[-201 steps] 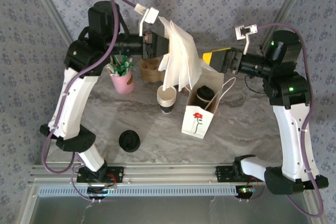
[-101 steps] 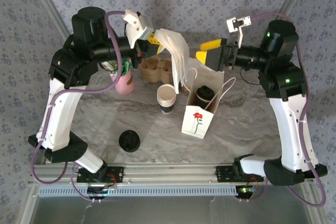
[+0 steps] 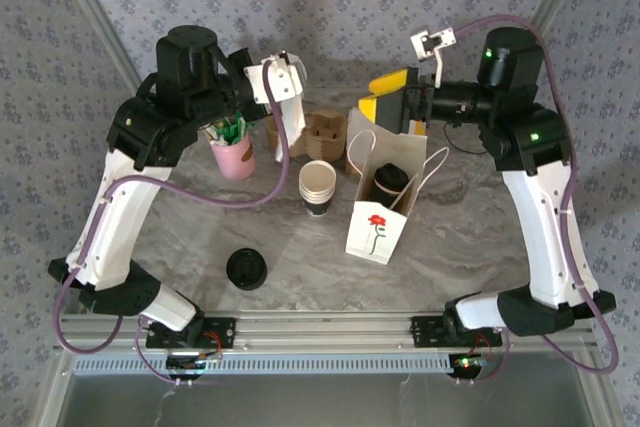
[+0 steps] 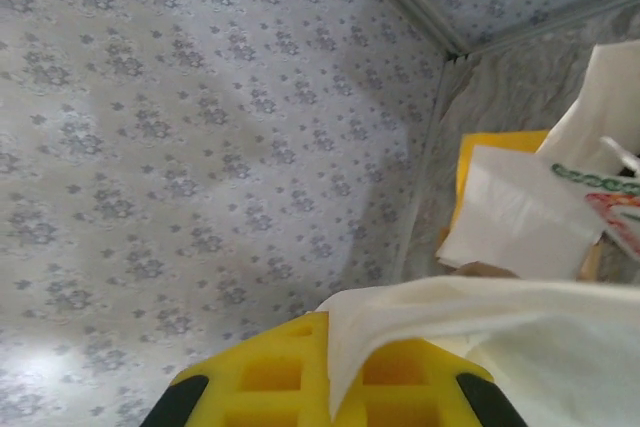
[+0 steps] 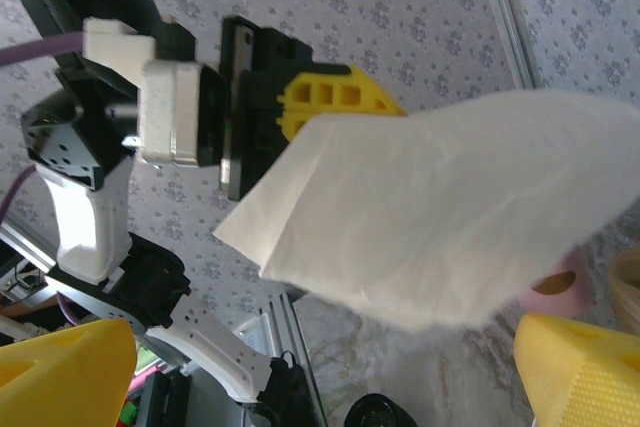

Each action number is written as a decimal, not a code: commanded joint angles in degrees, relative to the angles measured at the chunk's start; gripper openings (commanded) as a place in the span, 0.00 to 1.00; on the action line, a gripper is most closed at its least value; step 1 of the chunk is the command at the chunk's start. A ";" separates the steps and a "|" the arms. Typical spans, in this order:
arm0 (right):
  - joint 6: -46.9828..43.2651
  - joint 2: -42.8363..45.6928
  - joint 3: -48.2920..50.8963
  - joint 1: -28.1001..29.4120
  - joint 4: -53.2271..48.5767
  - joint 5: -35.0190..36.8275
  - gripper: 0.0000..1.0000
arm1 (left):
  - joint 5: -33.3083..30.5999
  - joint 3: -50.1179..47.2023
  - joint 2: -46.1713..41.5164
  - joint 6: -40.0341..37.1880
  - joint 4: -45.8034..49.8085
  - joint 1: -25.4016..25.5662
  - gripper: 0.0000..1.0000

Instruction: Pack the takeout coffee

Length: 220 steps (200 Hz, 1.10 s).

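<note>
The takeout coffee (image 3: 390, 181), a dark cup with a black lid, stands inside the white paper bag (image 3: 374, 234) with a red flower print. My left gripper (image 3: 284, 90) is raised behind the cups and shut on a white napkin (image 3: 291, 129) that hangs down from it. In the left wrist view the napkin (image 4: 480, 322) is pinched in the yellow fingers (image 4: 270, 377). My right gripper (image 3: 386, 99) hovers open above the bag's back edge. In the right wrist view the right gripper (image 5: 320, 377) faces the napkin (image 5: 450, 217) with nothing between its fingers.
A stack of lidless white cups (image 3: 317, 188) stands left of the bag. A loose black lid (image 3: 246, 269) lies near the front. A pink cup with green items (image 3: 234, 153) and a cardboard cup carrier (image 3: 322, 131) sit at the back.
My left gripper has swung left and turned, so the napkin now hangs as a narrow strip. My right gripper has moved left, over the bag's back edge.
</note>
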State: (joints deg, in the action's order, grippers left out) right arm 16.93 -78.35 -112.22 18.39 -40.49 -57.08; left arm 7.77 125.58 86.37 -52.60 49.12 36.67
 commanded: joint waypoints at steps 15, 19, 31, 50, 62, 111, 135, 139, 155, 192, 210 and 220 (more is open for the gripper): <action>-10.75 -2.49 -2.94 2.50 -5.61 4.01 0.98 | 5.86 5.22 -0.49 -7.18 1.94 -0.34 0.00; -11.70 -2.51 -2.79 2.68 -5.46 4.46 0.98 | 6.27 5.51 -0.39 -7.32 2.58 -0.28 0.00; -14.31 -2.51 -2.21 3.16 -4.64 5.69 0.98 | 6.52 5.55 -0.38 -8.07 3.76 -0.24 0.00; -19.52 -1.94 -0.37 4.69 -2.69 7.94 0.98 | 5.94 5.89 -0.23 -8.85 5.85 -0.17 0.00; -24.99 -1.16 1.60 6.01 -1.33 8.88 0.99 | 5.54 6.56 -0.06 -8.93 7.33 0.04 0.00; -37.73 -1.26 6.93 8.94 4.28 6.00 1.00 | 1.47 6.83 0.20 -10.03 11.65 4.66 0.00; -39.22 -3.29 7.25 8.94 4.39 0.64 1.00 | -1.48 6.87 0.48 -11.35 14.80 7.57 0.00; -39.45 -3.53 7.34 8.94 4.37 -0.09 1.00 | -2.00 6.83 0.53 -11.59 15.31 7.96 0.00; -39.95 -4.18 8.38 8.81 4.76 -2.41 1.00 | -4.49 6.92 0.49 -12.63 17.36 9.47 0.00; -38.52 -4.45 13.18 9.19 9.36 -6.86 1.00 | -15.22 6.41 0.42 -16.89 19.58 13.75 0.00; -36.43 -4.92 15.61 10.39 13.46 -9.05 1.00 | -17.83 6.34 0.45 -18.69 19.79 15.15 0.00; -36.08 -5.59 15.89 11.27 14.45 -9.84 1.00 | -18.62 6.43 0.47 -19.33 19.70 15.81 0.00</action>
State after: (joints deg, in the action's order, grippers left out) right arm -20.67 -82.74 -97.73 27.83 -31.68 -61.76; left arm -5.06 131.00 86.50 -68.18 67.51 51.07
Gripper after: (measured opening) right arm 0.999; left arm 0.046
